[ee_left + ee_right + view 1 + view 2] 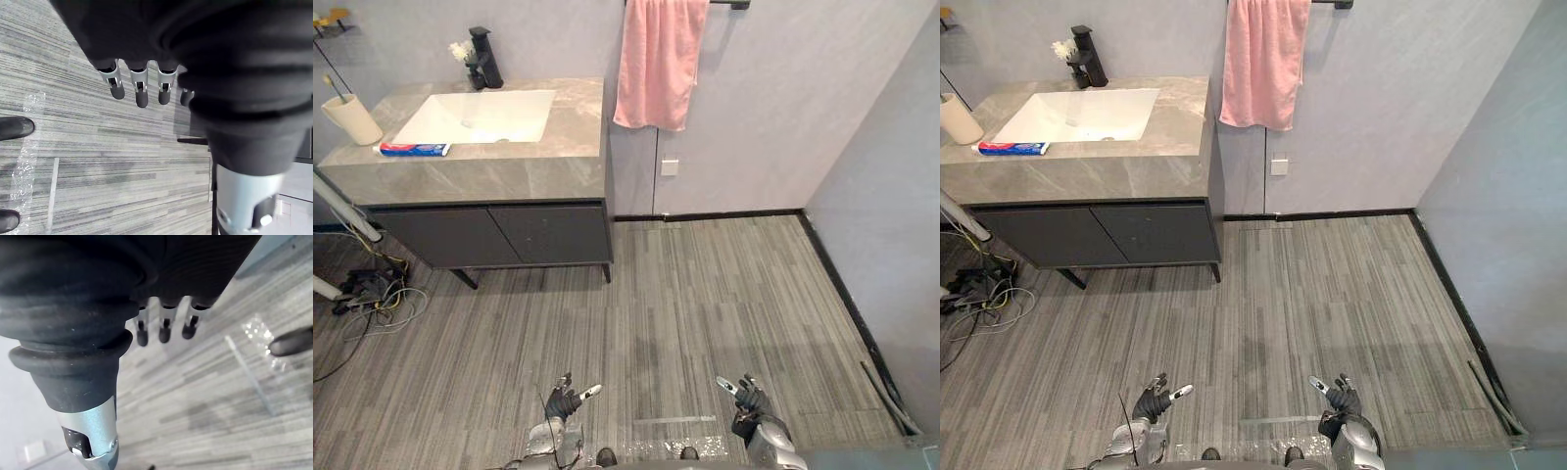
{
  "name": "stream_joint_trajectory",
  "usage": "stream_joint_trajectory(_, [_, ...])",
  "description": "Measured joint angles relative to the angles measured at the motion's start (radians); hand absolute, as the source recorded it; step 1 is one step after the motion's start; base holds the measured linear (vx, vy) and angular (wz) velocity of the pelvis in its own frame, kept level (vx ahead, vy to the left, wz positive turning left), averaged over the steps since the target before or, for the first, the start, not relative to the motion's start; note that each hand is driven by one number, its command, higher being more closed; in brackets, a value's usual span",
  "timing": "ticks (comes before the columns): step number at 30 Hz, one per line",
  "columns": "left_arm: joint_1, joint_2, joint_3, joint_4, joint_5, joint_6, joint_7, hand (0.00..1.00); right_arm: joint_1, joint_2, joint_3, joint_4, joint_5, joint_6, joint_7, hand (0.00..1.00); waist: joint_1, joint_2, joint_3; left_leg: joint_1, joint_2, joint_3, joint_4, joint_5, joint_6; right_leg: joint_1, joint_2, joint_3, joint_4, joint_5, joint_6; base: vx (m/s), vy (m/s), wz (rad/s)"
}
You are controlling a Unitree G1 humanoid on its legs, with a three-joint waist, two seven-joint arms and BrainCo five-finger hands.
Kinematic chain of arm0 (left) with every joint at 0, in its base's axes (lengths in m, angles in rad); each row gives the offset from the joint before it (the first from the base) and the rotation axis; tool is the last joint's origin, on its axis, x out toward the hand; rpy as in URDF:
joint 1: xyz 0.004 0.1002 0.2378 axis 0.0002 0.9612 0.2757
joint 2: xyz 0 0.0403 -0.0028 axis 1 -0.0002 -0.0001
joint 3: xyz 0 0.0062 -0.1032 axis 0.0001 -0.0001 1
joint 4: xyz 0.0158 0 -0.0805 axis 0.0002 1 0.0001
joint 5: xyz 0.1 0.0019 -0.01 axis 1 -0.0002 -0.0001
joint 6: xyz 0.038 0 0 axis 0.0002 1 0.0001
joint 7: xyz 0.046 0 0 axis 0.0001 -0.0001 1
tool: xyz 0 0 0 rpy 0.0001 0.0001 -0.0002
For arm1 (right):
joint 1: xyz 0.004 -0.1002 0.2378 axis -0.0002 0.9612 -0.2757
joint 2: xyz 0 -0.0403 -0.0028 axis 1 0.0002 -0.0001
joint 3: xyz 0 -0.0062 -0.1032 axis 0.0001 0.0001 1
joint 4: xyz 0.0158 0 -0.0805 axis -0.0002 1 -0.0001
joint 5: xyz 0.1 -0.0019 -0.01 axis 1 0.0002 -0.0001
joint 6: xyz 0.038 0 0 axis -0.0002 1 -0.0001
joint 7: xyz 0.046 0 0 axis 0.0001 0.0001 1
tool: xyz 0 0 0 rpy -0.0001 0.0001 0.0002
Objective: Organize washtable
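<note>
Holding the left hand (563,399) and the right hand (751,397) low over the grey plank floor (705,294), well apart from each other and from the washstand, fingers of both loosely extended and grasping nothing. Showing, at far left, the grey stone counter (509,171) carrying a white rectangular sink (480,116) above a dark two-door cabinet (509,235). Showing a toothpaste tube (413,149) lying flat on the counter just in front of the sink's left corner, and a beige cup (352,119) standing upright near the counter's left edge. Showing a black faucet (484,57) standing behind the sink, with small white flowers (460,49) just beside it. Showing a pink towel (658,61) hanging from a dark wall bar (729,4) to the right of the counter, above a white wall plate (669,167).
</note>
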Motion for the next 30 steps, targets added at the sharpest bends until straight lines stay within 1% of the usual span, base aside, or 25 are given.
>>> stream_joint_trajectory(5, [0.014,-0.004,-0.016,0.000,-0.030,0.001,-0.001,0.00,0.022,0.017,0.001,0.000,0.000,0.000,-0.002,0.00,-0.001,0.002,0.000,-0.001,0.002,0.004,0.000,0.000,0.002,0.003,0.002,0.003,-0.009,0.006,-0.006,0.03,-0.005,-0.02])
stream_joint_trajectory(6, [0.016,-0.004,-0.016,0.000,-0.043,0.001,-0.001,0.00,0.025,0.019,0.001,-0.001,0.001,0.000,-0.004,0.00,-0.002,0.002,0.000,-0.001,0.002,0.005,0.000,0.000,0.007,0.012,0.002,0.003,-0.020,0.009,-0.006,0.09,-0.018,-0.02])
stream_joint_trajectory(12, [0.015,-0.004,-0.016,-0.008,-0.044,0.000,0.006,0.00,0.034,0.024,0.001,-0.039,0.020,-0.001,-0.004,0.00,-0.003,0.005,-0.002,0.000,0.002,0.012,0.001,-0.003,0.007,0.021,0.003,0.004,-0.036,0.014,-0.005,0.06,-0.026,-0.03])
stream_joint_trajectory(18, [0.006,-0.013,-0.023,-0.049,-0.056,-0.010,0.043,0.00,0.026,0.024,0.000,-0.040,0.038,-0.002,-0.014,0.00,-0.003,0.007,-0.002,-0.005,0.002,0.019,0.001,-0.002,0.007,0.012,0.002,0.009,-0.033,0.014,-0.004,-0.02,-0.025,-0.03])
stream_joint_trajectory(20, [0.008,-0.016,-0.023,-0.066,-0.063,-0.015,0.048,0.00,0.016,0.023,0.000,-0.040,0.040,-0.002,-0.022,0.00,-0.001,0.012,0.002,-0.018,0.003,0.036,0.001,-0.003,0.007,-0.026,0.002,0.028,0.003,0.009,0.002,-0.07,0.005,-0.28])
stream_joint_trajectory(21, [0.011,-0.021,-0.023,-0.082,-0.063,-0.016,0.058,0.00,0.005,0.023,-0.001,-0.050,0.042,-0.003,-0.025,0.00,-0.001,0.020,0.011,-0.023,0.004,0.060,0.001,-0.008,0.015,-0.075,0.002,0.049,0.074,-0.019,0.007,-0.07,0.043,-0.42])
stream_joint_trajectory(22, [0.012,-0.025,-0.023,-0.101,-0.063,-0.016,0.062,0.00,0.007,0.025,-0.001,-0.079,0.047,-0.004,-0.027,0.00,-0.003,0.020,0.029,-0.018,-0.002,0.073,0.001,-0.016,0.016,-0.119,-0.005,0.064,0.164,-0.057,0.013,-0.07,0.048,-0.40])
stream_joint_trajectory(23, [0.013,-0.024,-0.023,-0.111,-0.063,-0.015,0.062,0.00,0.012,0.027,-0.001,-0.091,0.051,-0.007,-0.027,0.00,-0.004,0.017,0.038,-0.012,-0.006,0.080,0.001,-0.020,0.021,-0.140,-0.011,0.064,0.216,-0.078,0.016,-0.07,0.039,-0.34])
stream_joint_trajectory(24, [0.012,-0.022,-0.022,-0.124,-0.063,-0.016,0.062,0.00,0.029,0.032,0.000,-0.112,0.060,-0.011,-0.027,0.00,-0.004,0.009,0.052,0.002,-0.016,0.089,0.001,-0.029,0.022,-0.180,-0.023,0.061,0.309,-0.107,0.017,-0.08,0.019,-0.33])
stream_joint_trajectory(25, [0.010,-0.020,-0.022,-0.130,-0.063,-0.016,0.063,0.00,0.032,0.034,0.000,-0.118,0.068,-0.016,-0.027,0.00,-0.006,0.009,0.069,0.019,-0.017,0.094,0.000,-0.040,0.035,-0.224,-0.035,0.044,0.401,-0.121,0.029,-0.08,0.011,-0.30])
stream_joint_trajectory(26, [0.008,-0.021,-0.022,-0.131,-0.063,-0.016,0.064,0.00,0.037,0.034,0.000,-0.117,0.069,-0.016,-0.027,0.00,-0.008,0.010,0.074,0.025,-0.015,0.095,0.000,-0.043,0.038,-0.245,-0.042,0.027,0.441,-0.136,0.019,-0.05,0.008,-0.16])
stream_joint_trajectory(27, [0.005,-0.022,-0.023,-0.132,-0.063,-0.016,0.065,0.00,0.052,0.036,0.000,-0.118,0.072,-0.015,-0.027,0.00,-0.013,0.014,0.079,0.029,-0.013,0.101,0.000,-0.047,0.038,-0.274,-0.069,-0.013,0.463,-0.146,0.006,-0.01,0.007,-0.14])
stream_joint_trajectory(28, [-0.003,-0.017,-0.021,-0.133,-0.063,-0.016,0.070,0.00,0.056,0.037,0.000,-0.117,0.072,-0.013,-0.027,0.00,-0.013,0.014,0.087,0.032,0.001,0.109,0.001,-0.050,0.035,-0.301,-0.092,-0.044,0.446,-0.144,0.005,0.04,-0.009,-0.17])
stream_joint_trajectory(29, [-0.010,-0.014,-0.021,-0.133,-0.064,-0.016,0.077,0.00,0.055,0.037,0.000,-0.117,0.071,-0.013,-0.028,0.00,-0.013,0.013,0.091,0.034,0.016,0.113,0.001,-0.053,0.032,-0.313,-0.097,-0.059,0.429,-0.140,0.005,0.07,-0.027,-0.25])
stream_joint_trajectory(30, [-0.017,-0.008,-0.022,-0.134,-0.064,-0.017,0.087,0.00,0.052,0.036,0.000,-0.123,0.069,-0.013,-0.028,0.00,-0.013,0.036,0.104,0.034,0.049,0.126,0.001,-0.060,0.020,-0.340,-0.106,-0.083,0.378,-0.120,0.013,0.18,-0.099,-0.32])
